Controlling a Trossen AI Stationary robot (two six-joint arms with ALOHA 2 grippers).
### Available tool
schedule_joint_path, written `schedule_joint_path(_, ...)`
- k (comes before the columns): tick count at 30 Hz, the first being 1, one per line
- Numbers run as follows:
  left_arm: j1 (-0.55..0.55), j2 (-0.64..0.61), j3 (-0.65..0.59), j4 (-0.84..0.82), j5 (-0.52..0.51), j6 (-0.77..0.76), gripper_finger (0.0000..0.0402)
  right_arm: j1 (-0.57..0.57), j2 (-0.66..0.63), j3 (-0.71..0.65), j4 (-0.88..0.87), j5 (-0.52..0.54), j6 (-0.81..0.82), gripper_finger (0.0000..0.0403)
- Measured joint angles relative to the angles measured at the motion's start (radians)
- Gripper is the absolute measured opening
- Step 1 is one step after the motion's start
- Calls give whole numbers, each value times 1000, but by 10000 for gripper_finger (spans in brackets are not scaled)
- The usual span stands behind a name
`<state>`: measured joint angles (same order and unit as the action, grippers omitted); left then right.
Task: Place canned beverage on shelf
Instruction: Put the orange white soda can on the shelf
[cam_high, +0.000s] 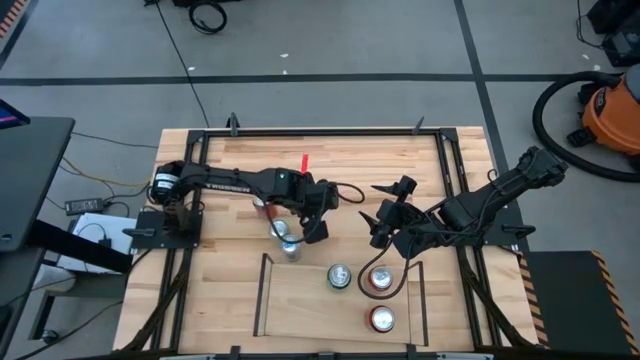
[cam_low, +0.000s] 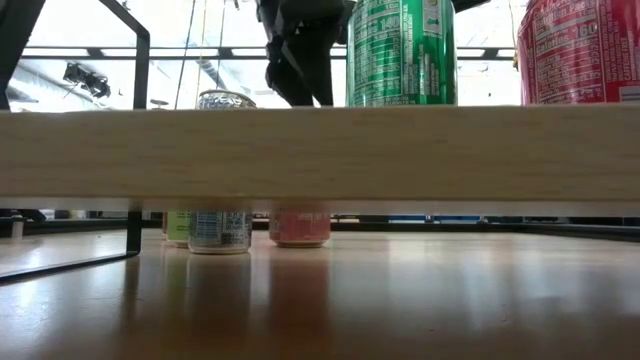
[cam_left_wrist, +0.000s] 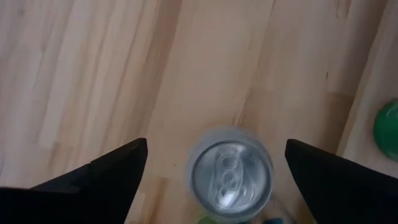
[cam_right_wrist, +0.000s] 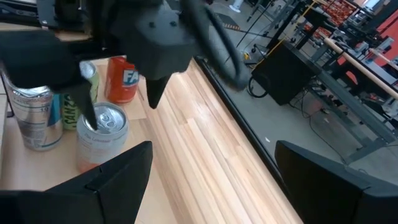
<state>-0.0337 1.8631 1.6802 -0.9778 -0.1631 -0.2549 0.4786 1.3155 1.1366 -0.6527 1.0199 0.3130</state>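
The shelf (cam_high: 300, 310) is a light-wood board with black rails at the table's near middle; in the low view its edge (cam_low: 320, 150) runs across the picture. On it stand a green can (cam_high: 340, 277) (cam_low: 400, 50) and two red cans (cam_high: 378, 280) (cam_high: 381, 320). My left gripper (cam_high: 318, 228) (cam_left_wrist: 216, 146) is open, pointing down above a silver-topped can (cam_left_wrist: 230, 174) that stands on the table just beyond the shelf's far left corner; its fingers stand wide on either side. My right gripper (cam_high: 383, 222) (cam_right_wrist: 214, 146) is open and empty over the table beyond the shelf's far right.
More cans stand on the table by the left gripper: a silver one (cam_high: 280, 230) (cam_right_wrist: 37, 118), an orange one (cam_right_wrist: 121, 78) and a greenish one behind. A black frame (cam_high: 300, 133) rims the tabletop. Bare wood lies at the table's far middle.
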Motion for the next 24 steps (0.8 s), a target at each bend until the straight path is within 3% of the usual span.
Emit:
schedule_joint_path(19,12,47,-168,93,71,-57,400,0,0,0,28,-27,-21,349)
schedule_joint_path(24,13,49,-194,124,71,-40,380,0,0,0,30,-26,-26,349)
